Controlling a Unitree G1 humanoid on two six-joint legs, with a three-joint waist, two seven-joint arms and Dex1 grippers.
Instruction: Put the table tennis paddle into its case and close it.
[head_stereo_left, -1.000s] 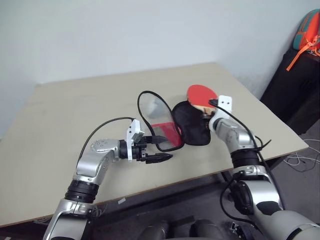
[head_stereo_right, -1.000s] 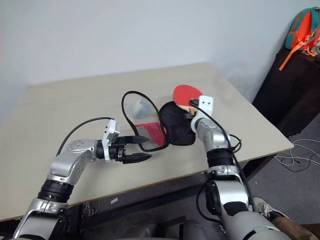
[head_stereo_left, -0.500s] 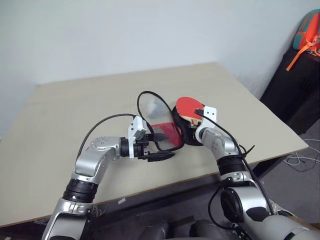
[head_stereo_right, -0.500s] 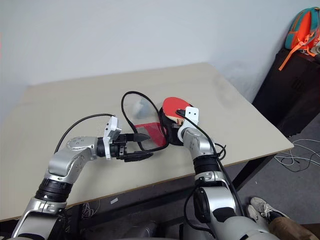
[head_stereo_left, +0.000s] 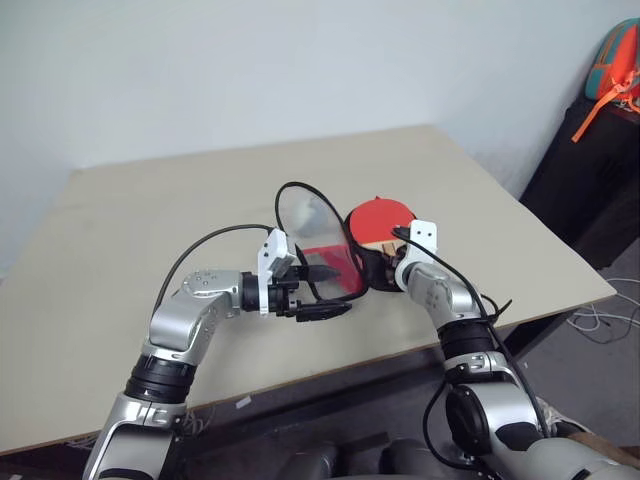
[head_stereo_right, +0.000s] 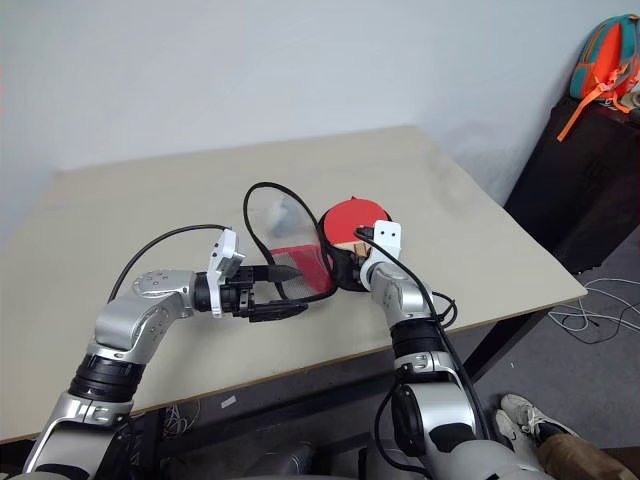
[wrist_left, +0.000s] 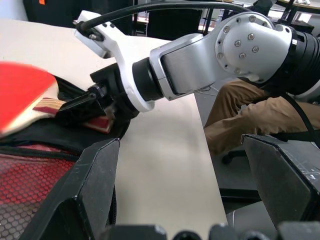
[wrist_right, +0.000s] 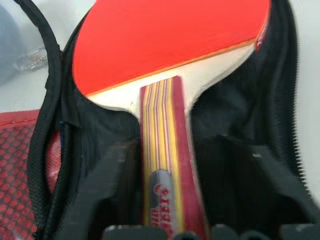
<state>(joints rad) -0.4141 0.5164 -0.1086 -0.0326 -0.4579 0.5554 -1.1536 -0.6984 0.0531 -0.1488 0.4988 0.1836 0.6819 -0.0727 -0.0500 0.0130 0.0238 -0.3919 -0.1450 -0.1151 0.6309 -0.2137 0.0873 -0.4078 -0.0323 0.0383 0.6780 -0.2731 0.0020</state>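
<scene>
The case (head_stereo_left: 330, 268) lies open on the table (head_stereo_left: 150, 230), its clear window flap (head_stereo_left: 308, 215) standing up beside the red mesh panel. On the black half (wrist_right: 235, 115) rests the table tennis paddle (head_stereo_left: 380, 218), red face up, with its striped wooden handle (wrist_right: 162, 150) pointing at me. My right gripper (wrist_right: 186, 155) is open, a finger on each side of the handle with a gap showing on both sides. At the case's near edge, beside the red mesh, my left gripper (head_stereo_left: 341, 291) stands open and holds nothing.
A small grey lump (head_stereo_right: 283, 212) shows through the clear flap. The table's right edge (head_stereo_left: 560, 250) is close to the right arm. An orange and teal backpack (head_stereo_left: 618, 60) sits on a black cabinet at the far right. A person's trouser leg (wrist_left: 240, 115) shows beyond the table.
My right gripper carried the paddle left and down onto the black half of the case, then spread its fingers off the handle. The left gripper has kept still.
</scene>
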